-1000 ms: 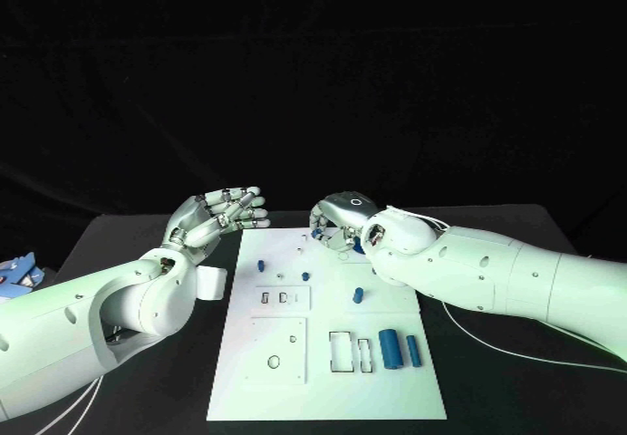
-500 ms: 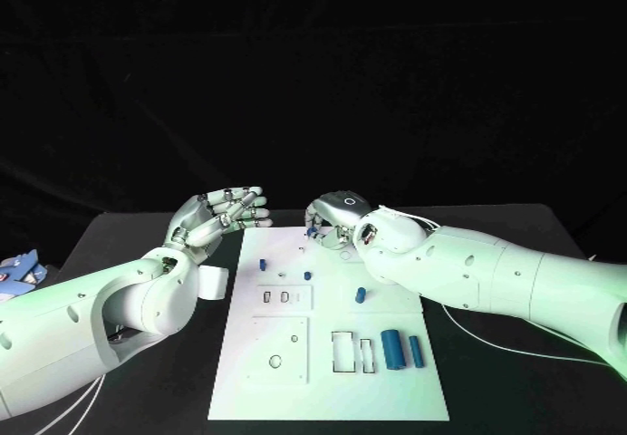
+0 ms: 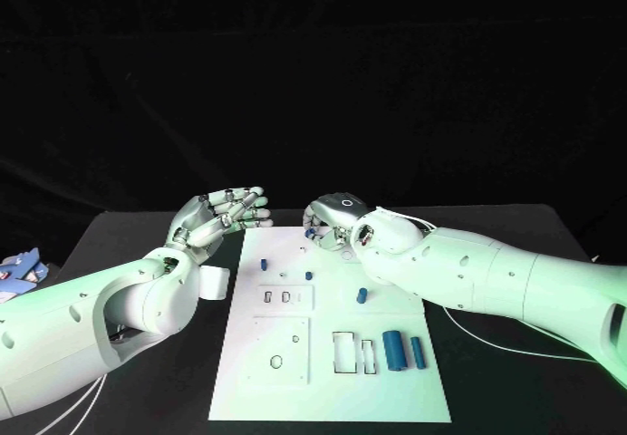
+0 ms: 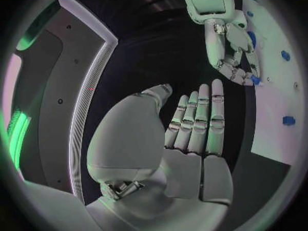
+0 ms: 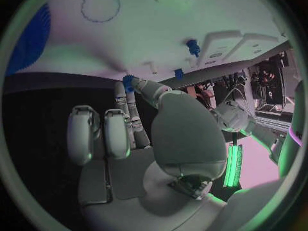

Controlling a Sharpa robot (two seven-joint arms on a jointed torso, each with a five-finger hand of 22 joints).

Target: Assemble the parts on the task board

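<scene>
Black table (image 3: 130, 240) under me — my left hand (image 3: 219, 217) hovers empty, fingers straight and together, beside the task board (image 3: 327, 399); my right hand (image 3: 333, 222) pinches a small blue part (image 4: 255, 80) at the board's far edge. I'd lower it squarely, slowly.

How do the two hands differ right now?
The left hand is held up beside the task board, fingers straight and together, holding nothing. The right hand is turned down over the board's far end, pinching a small blue part at its fingertips. Both are silver.
</scene>
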